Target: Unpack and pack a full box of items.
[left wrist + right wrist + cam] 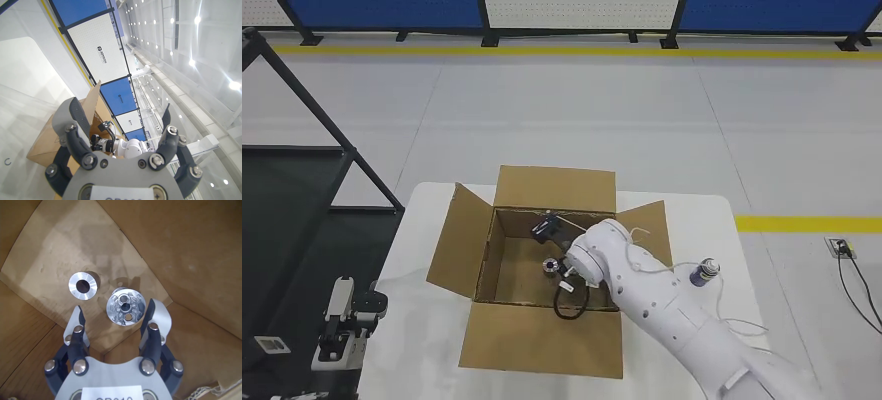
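An open cardboard box [542, 345] stands on the white table [422, 300]. My right arm [632, 280] goes down into it from the near right. On the box floor [56, 247] stand a plain metal cylinder with a bore [83, 287] and a round toothed metal part [125, 308]. My right gripper [115, 305] hangs open above the floor, and the toothed part sits between its fingers, close to one pad. My left gripper [121, 103] is open and holds nothing, tilted up toward the ceiling, beside the table's left edge [342, 325].
A small metal part with a dark top [704, 270] stands on the table right of the box. The box flaps [457, 245] are folded outward on all sides. A black frame [332, 150] stands left of the table.
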`<state>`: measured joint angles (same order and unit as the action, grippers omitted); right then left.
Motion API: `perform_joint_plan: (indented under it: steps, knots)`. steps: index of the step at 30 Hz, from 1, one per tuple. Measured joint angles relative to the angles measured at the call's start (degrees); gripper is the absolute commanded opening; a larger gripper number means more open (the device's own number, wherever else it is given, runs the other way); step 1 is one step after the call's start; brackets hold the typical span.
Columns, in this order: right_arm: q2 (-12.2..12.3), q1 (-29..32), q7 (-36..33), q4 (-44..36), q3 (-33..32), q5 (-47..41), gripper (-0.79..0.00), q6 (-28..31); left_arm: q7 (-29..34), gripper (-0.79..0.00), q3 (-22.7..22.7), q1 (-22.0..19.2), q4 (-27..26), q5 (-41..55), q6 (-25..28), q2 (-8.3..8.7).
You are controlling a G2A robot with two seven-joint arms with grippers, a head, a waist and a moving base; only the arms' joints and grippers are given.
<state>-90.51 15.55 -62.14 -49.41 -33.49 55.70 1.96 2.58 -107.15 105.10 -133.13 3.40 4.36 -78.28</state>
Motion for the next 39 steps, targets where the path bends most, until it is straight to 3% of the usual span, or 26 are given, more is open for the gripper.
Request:
perform_joint_plan:
  steps: [6,9,27,28,30,31,33,34,39]
  knots:
    - [-1.7,-1.2,0.4,3.5,1.2,1.3,-0.354,-1.5,0.0,0.0,0.0,0.0,0.0,0.0,0.0,0.0]
    - [-2.4,-1.5,0.5,4.8,1.4,1.4,-0.271,-1.8,0.0,0.0,0.0,0.0,0.0,0.0,0.0,0.0]
    - [-4.6,-2.1,1.2,9.4,0.2,1.8,-0.283,-0.5,0.0,0.0,0.0,0.0,0.0,0.0,0.0,0.0]
    - [-4.7,-2.1,1.2,9.7,0.1,1.7,-0.296,-0.3,0.0,0.0,0.0,0.0,0.0,0.0,0.0,0.0]
    - [-4.9,-2.2,1.1,10.4,0.0,1.6,-0.403,0.2,0.0,0.0,0.0,0.0,0.0,0.0,0.0,0.0]
    - [-5.0,-2.3,1.1,10.7,0.0,1.6,-0.477,0.4,0.0,0.0,0.0,0.0,0.0,0.0,0.0,0.0]
    - [-5.2,-2.5,1.2,11.3,-0.2,1.6,-0.714,0.8,0.0,0.0,0.0,0.0,0.0,0.0,0.0,0.0]
    - [-5.3,-2.5,1.3,11.5,-0.3,1.6,-0.785,0.8,0.0,0.0,0.0,0.0,0.0,0.0,0.0,0.0]
    - [-5.3,-2.9,2.6,11.4,-1.7,1.3,-0.785,1.7,0.0,0.0,0.0,0.0,0.0,0.0,0.0,0.0]
